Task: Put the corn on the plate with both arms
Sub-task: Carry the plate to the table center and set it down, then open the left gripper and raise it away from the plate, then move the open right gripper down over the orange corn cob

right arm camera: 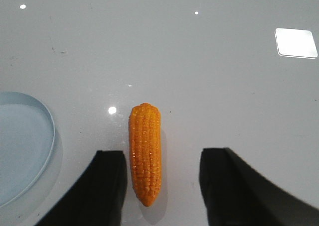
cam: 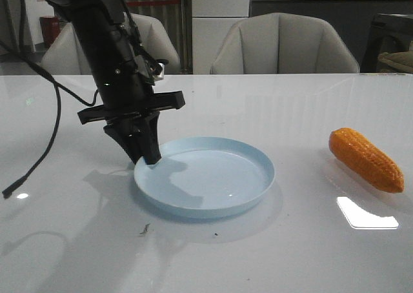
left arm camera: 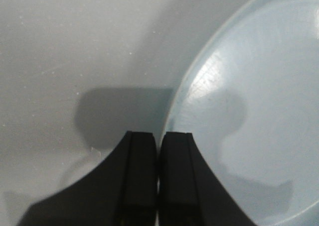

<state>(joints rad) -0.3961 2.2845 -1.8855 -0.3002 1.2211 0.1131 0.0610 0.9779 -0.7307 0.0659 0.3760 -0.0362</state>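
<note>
— Glossy white counter [cam: 77,254], two pale padded chairs behind it [cam: 284,44]. What sits on it?

— One plate [cam: 248,196], one corn [cam: 366,159], well apart. The plate is round, shallow, pale blue plastic with a low rim. The corn is an orange tapered cob, rows of bumpy kernels, lying on the counter to the plate's right.

— Anything in the way?

— The left gripper [cam: 145,156] stands at the plate's left rim, its fingers [left arm camera: 137,181] clenched together; whether the rim is pinched cannot be told. A black cable [cam: 45,144] trails beside it.

— And the right?

— The right gripper [right arm camera: 160,186] hovers over the corn, fingers [right arm camera: 107,186] released, one either side of the cob.
</note>
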